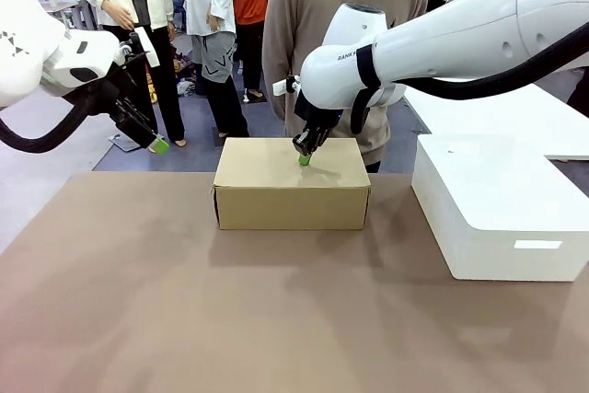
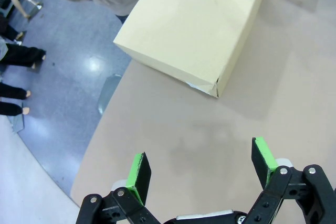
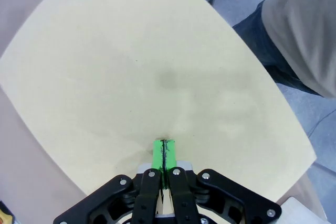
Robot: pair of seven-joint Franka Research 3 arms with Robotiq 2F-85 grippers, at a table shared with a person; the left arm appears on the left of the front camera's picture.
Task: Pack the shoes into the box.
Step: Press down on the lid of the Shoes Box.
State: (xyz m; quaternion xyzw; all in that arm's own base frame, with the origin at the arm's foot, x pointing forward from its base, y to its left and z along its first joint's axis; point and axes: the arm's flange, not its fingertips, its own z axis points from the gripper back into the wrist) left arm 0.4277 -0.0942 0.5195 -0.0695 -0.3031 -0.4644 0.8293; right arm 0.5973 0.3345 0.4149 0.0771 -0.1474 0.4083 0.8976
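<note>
Right gripper (image 1: 304,156) has its green pads pinched together on nothing, tips resting on the closed lid of the box (image 1: 292,183) near the lid's middle — in its wrist view the fingertips (image 3: 164,153) meet the cardboard and a faint shadow lies just ahead of them. Shut fingers used this way read as a pressing tool, likely pushing the flap down flat rather than grasping. Left gripper (image 1: 158,144) hangs spread wide and empty, off the worktop's left far corner, well apart from the box; probably parked clear so the other arm has room. Shoes cannot be seen with the lid shut, so whether they are inside cannot be told; judging by the closed flap, packing looks near its end. Box sits squarely at the far middle of the worktop (image 1: 230,319), a plain tan-brown matte surface, bare in front. White plastic box (image 1: 497,213) stands just to the right. A person (image 1: 345,6) in a beige top stands right behind the box — others farther back on a blue-grey glossy floor (image 2: 63,77).
</note>
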